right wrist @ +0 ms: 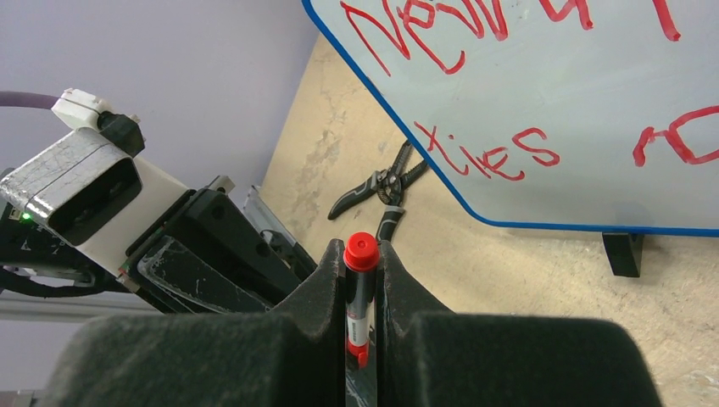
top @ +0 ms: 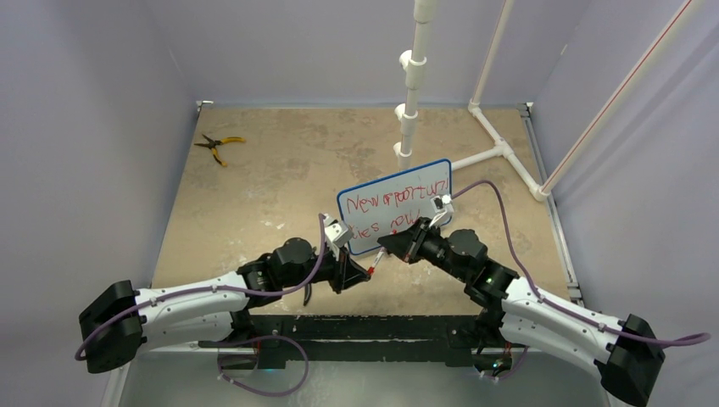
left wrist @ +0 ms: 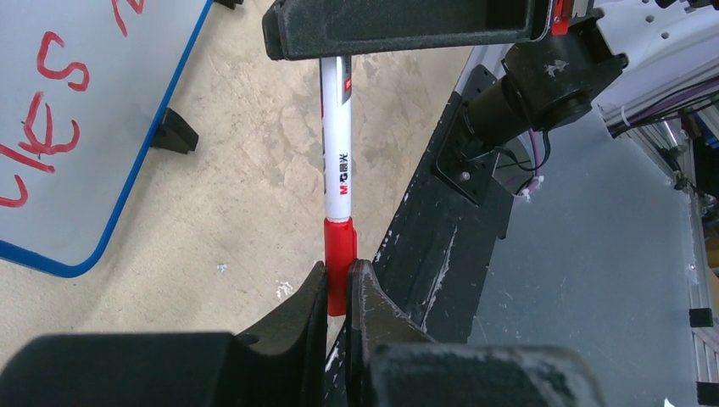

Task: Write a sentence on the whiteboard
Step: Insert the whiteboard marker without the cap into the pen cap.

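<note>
Both arms gripping one marker (left wrist: 337, 161), just near of the whiteboard (top: 377, 216).
Left fingers (left wrist: 297, 309) are clamping its red cap (left wrist: 340, 254); right fingers (right wrist: 318, 288) are clamping the barrel, tip hidden inside the cap. The whiteboard is standing tilted mid-desk (top: 254, 195). The sentence (top: 394, 201) is starting "New"; the rest is hard to read, with the second row partly hidden behind the left wrist and cropped in both wrist views. Pliers (top: 219, 146) are lying far left.
</note>
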Robot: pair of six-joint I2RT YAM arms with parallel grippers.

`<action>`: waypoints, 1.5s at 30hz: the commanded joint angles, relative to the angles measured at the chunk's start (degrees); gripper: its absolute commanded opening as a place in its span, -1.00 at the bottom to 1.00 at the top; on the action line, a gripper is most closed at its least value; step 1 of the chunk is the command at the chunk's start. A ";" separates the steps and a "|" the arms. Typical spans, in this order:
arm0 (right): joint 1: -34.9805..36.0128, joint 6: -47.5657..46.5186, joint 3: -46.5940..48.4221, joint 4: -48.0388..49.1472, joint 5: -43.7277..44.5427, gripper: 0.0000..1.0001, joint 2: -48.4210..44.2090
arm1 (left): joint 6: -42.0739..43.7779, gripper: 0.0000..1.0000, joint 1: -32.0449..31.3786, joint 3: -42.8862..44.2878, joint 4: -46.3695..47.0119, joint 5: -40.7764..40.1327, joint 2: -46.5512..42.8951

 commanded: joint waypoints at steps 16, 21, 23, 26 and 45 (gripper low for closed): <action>0.26 -1.06 -0.58 -1.32 -8.35 -1.00 2.08 | 2.34 -1.00 -0.27 4.33 4.38 1.25 -2.43; 0.26 -1.46 1.15 -6.99 -2.77 -1.00 -0.43 | 2.71 -0.26 -0.27 6.37 -1.13 0.47 -3.45; 0.26 -1.64 1.63 -7.73 -1.81 -1.00 -1.99 | 2.96 -0.07 -0.27 7.20 -3.87 0.56 -3.53; 0.26 -1.97 2.03 -8.25 -1.08 -1.00 -3.89 | 3.38 0.08 -0.27 7.66 -6.81 2.31 -3.35; 0.26 -6.20 2.83 -2.72 -3.29 -1.00 -7.18 | -0.57 0.44 -0.27 5.20 -2.69 10.40 6.55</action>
